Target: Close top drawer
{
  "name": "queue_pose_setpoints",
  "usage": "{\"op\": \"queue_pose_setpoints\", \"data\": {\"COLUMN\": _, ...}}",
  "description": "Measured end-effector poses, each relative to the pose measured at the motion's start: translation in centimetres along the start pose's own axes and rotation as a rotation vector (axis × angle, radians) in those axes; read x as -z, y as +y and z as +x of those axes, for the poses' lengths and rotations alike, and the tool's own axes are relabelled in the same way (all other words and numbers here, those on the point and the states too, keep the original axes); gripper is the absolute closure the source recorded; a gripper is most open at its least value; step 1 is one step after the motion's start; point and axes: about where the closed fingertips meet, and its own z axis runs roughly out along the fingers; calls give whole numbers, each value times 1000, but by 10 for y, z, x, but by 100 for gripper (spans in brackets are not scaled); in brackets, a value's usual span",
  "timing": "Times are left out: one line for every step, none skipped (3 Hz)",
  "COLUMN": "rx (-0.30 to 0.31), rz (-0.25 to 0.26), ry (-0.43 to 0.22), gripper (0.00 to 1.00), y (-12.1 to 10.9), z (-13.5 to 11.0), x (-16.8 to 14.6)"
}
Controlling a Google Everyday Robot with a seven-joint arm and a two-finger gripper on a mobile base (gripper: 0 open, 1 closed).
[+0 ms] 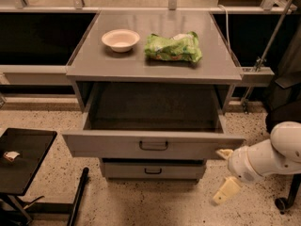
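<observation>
The top drawer (154, 145) of the grey metal cabinet is pulled partway out and looks empty inside. Its flat front carries a small dark loop handle (153, 145) at its centre. My gripper (224, 173) is at the lower right, just beside the right end of the drawer front. Its two cream fingers are spread apart: one fingertip (224, 152) is at the drawer's right corner, the other (225, 191) hangs lower near the floor. It holds nothing.
A white bowl (120, 39) and a green bag (173, 47) lie on the cabinet top (103, 65). A lower drawer front (153, 170) shows beneath. A black side table (21, 159) stands at the left. A dark chair (287, 93) is at the right.
</observation>
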Motion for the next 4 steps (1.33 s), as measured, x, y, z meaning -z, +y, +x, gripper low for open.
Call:
{"op": "queue_pose_setpoints", "data": {"rx": -55, "rz": 1, "ry": -37, "gripper": 0, "y": -27, "z": -4, "x": -19}}
{"op": "queue_pose_setpoints", "data": {"rx": -86, "rz": -5, "ry": -189, "gripper": 0, "y": -54, "z": -16, "x": -31}}
{"op": "queue_pose_setpoints", "data": {"rx": -88, "rz": 1, "ry": -394, "gripper": 0, "y": -80, "z": -35, "x": -28}}
{"op": "queue_pose_setpoints", "data": {"rx": -48, "rz": 16, "ry": -571, "gripper": 0, "y": -101, "z": -61, "x": -13}}
